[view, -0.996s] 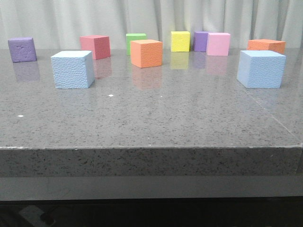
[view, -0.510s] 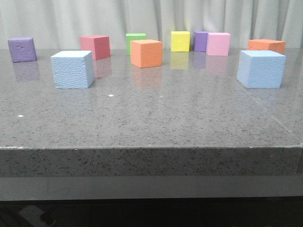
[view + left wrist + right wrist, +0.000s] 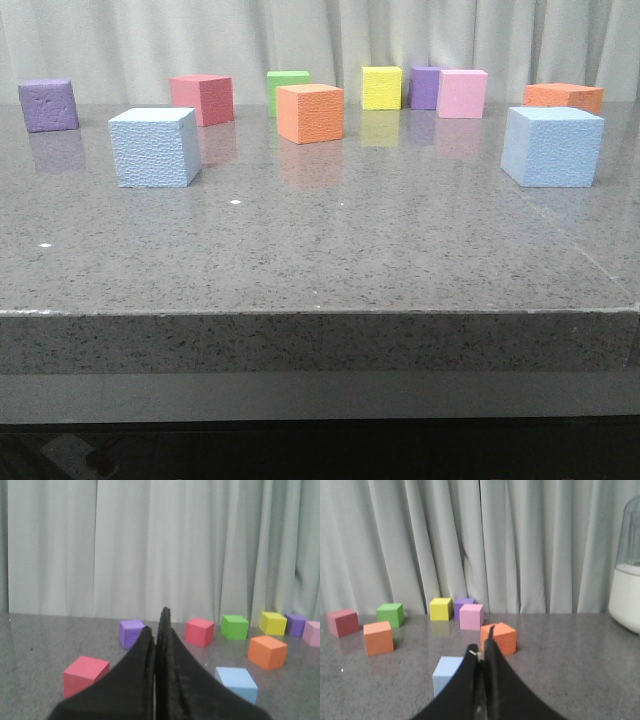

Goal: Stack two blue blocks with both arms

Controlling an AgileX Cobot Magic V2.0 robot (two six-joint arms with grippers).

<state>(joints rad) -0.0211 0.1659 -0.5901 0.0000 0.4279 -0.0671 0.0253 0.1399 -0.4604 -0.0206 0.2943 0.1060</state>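
Observation:
Two pale blue blocks stand apart on the grey stone table. One blue block (image 3: 153, 147) is at the left and shows in the left wrist view (image 3: 236, 682). The other blue block (image 3: 551, 146) is at the right and shows in the right wrist view (image 3: 448, 674), partly behind the fingers. My left gripper (image 3: 157, 630) is shut and empty, well short of its block. My right gripper (image 3: 482, 647) is shut and empty, well short of its block. Neither gripper shows in the front view.
Other cubes stand along the back: purple (image 3: 48, 105), red (image 3: 203, 99), green (image 3: 288, 86), orange (image 3: 310, 112), yellow (image 3: 381, 87), purple (image 3: 424, 87), pink (image 3: 462, 93), orange (image 3: 563, 96). A white vessel (image 3: 626, 594) stands at the far right. A curtain hangs behind.

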